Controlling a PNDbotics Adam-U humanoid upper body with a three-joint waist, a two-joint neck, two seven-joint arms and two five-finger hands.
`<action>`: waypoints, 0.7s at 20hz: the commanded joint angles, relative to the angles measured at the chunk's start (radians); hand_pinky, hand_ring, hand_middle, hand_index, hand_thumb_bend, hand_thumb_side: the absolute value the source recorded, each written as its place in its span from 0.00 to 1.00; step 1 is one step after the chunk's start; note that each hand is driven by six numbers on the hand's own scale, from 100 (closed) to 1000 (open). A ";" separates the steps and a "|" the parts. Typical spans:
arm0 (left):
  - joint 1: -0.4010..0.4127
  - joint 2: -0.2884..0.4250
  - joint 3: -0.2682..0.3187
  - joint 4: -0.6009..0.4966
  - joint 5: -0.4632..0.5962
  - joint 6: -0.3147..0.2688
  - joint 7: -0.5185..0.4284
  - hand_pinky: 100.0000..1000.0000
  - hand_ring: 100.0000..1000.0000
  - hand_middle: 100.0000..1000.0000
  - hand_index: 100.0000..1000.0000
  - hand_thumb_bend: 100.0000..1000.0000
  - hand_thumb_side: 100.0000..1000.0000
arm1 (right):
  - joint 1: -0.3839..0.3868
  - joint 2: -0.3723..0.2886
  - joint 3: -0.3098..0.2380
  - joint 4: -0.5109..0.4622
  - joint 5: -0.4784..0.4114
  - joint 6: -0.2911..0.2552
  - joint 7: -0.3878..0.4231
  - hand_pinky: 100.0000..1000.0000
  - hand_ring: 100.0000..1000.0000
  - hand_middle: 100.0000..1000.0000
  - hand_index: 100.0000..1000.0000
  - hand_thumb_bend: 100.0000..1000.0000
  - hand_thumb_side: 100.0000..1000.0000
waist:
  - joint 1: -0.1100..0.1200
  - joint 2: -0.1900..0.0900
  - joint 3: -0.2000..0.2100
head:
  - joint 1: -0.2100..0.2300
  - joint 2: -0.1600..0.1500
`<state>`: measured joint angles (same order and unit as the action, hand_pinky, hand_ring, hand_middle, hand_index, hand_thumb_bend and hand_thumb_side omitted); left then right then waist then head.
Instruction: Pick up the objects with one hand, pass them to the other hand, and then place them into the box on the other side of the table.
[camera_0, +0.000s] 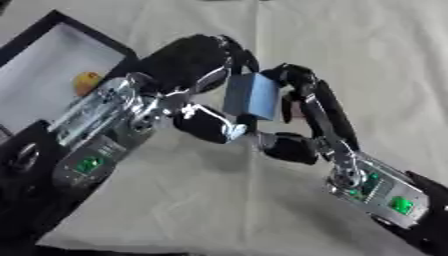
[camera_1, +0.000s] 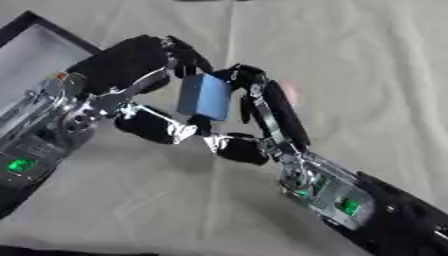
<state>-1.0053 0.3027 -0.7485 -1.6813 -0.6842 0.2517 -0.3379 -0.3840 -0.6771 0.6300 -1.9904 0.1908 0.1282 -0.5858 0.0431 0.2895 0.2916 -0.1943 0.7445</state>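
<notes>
Handover in progress, mid-air over the bench (camera_0: 262, 210). Blue block (camera_0: 252, 95) sits between both hands, above the cloth, not touching it. Left hand (camera_0: 188, 65) has fingers curled over the block's top-left side w/ thumb coming under. Right hand (camera_0: 306, 107) pinches it from the right, fingers curled round the far edge, thumb low. Both look to be gripping, so can't say which one carries the weight atm.

Progress, judging from this: pickup done, pass about halfway, neither hand has let go. Left to do: one hand releases, the other takes the block to the box (camera_0: 52, 60), which is at upper left, black rim, pale inside. A small orange-yellow thing (camera_0: 85, 82) already lies in it near the left forearm; can't tell what it is.
</notes>
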 joint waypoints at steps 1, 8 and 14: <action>-0.017 0.020 0.012 -0.019 -0.001 -0.003 -0.003 0.75 0.54 0.36 0.38 0.00 0.05 | -0.002 -0.015 -0.007 -0.010 0.009 0.006 0.000 0.11 0.53 0.51 0.38 0.27 0.00 | 0.003 -0.004 0.002 | 0.001 -0.007; -0.018 0.024 0.013 -0.027 0.000 0.000 0.001 0.74 0.52 0.34 0.37 0.00 0.05 | 0.007 -0.018 -0.008 -0.010 0.018 0.030 -0.010 0.12 0.54 0.51 0.39 0.34 0.00 | 0.002 -0.005 0.005 | 0.001 -0.009; -0.018 0.028 0.016 -0.035 0.002 0.007 0.009 0.74 0.52 0.33 0.36 0.00 0.05 | 0.016 -0.018 -0.009 -0.010 -0.006 0.073 -0.028 0.12 0.55 0.52 0.40 0.43 0.00 | 0.001 -0.006 0.006 | 0.002 -0.012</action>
<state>-1.0052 0.3031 -0.7502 -1.6903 -0.6826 0.2541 -0.3356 -0.3691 -0.6764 0.6292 -1.9971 0.1939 0.1870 -0.6095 0.0431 0.2895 0.2959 -0.1942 0.7444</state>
